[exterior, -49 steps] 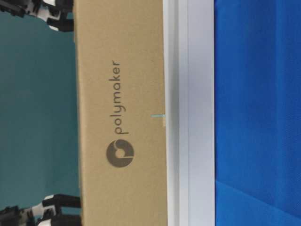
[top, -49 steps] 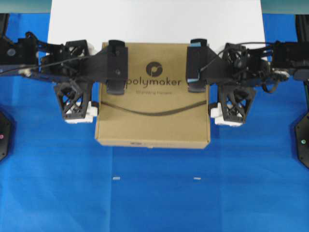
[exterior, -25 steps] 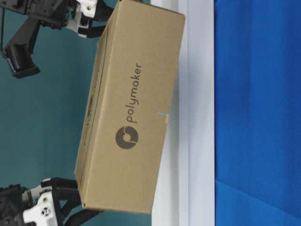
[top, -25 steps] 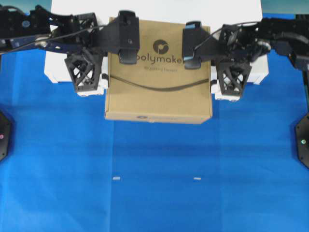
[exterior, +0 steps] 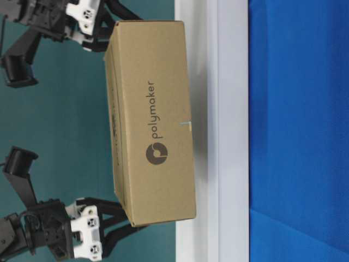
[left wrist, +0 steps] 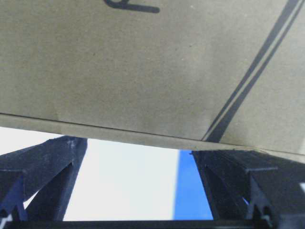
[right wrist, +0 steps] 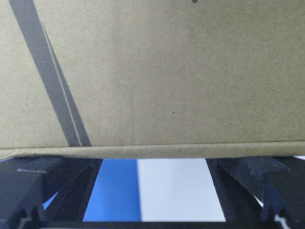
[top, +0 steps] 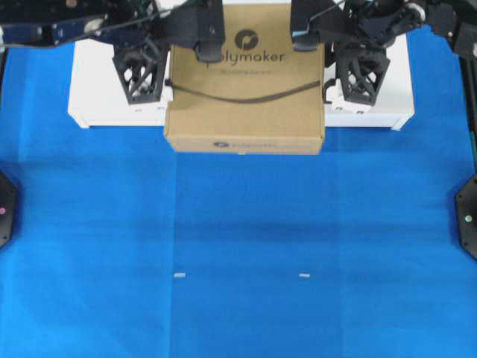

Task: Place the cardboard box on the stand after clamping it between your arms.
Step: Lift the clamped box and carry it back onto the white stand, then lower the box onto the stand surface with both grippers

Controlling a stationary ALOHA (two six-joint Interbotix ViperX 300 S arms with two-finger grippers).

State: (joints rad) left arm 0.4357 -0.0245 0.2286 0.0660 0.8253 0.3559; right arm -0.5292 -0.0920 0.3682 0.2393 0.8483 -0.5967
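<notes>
The cardboard box (top: 244,82) with the polymaker logo is clamped by its left and right sides between my two arms. It is over the white stand (top: 97,89), level, its front edge past the stand's front edge in the overhead view. I cannot tell whether it touches the stand. My left gripper (top: 165,52) and right gripper (top: 326,52) are both open, fingers spread wide and pressed against the box sides. In the left wrist view the box (left wrist: 143,62) lies across the spread fingers (left wrist: 43,176). The right wrist view shows the box (right wrist: 152,71) likewise.
Blue cloth (top: 238,224) covers the table in front of the stand, with two small white marks (top: 179,274) on it. Black bases (top: 468,220) sit at the left and right edges. The table-level view shows the box (exterior: 152,147) against the stand (exterior: 229,131).
Both arms have carried the clamped box away from the table front and over the stand. The box was tilted half a second ago and is level now.
</notes>
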